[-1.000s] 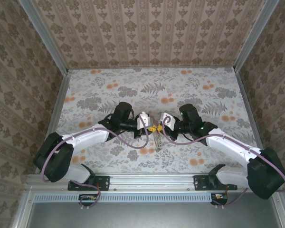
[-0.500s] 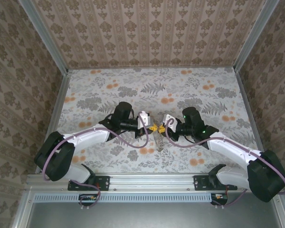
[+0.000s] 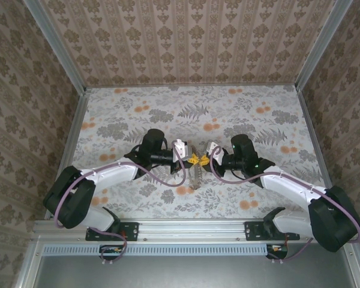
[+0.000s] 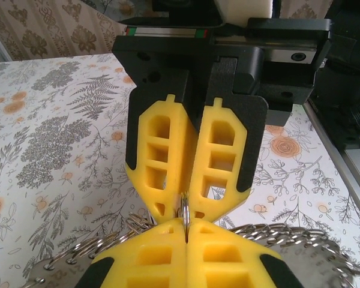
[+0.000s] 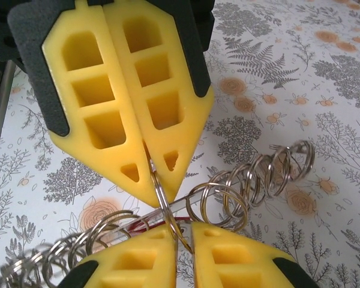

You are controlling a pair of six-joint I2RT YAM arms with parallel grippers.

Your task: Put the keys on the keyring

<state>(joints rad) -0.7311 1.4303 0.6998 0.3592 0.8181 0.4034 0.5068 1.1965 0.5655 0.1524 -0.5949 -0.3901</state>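
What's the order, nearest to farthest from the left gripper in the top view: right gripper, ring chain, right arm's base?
1. ring chain: pinched in the left gripper.
2. right gripper: opposite, tip to tip; nearly tied.
3. right arm's base: near edge, right.

My left arm reaches in from seven o'clock and my right from five. My left gripper (image 3: 192, 159) points to three o'clock and my right gripper (image 3: 203, 161) to nine. Their tips nearly touch, the left fingers pinched on the keyring (image 5: 159, 189), the right ones still slightly open around it.
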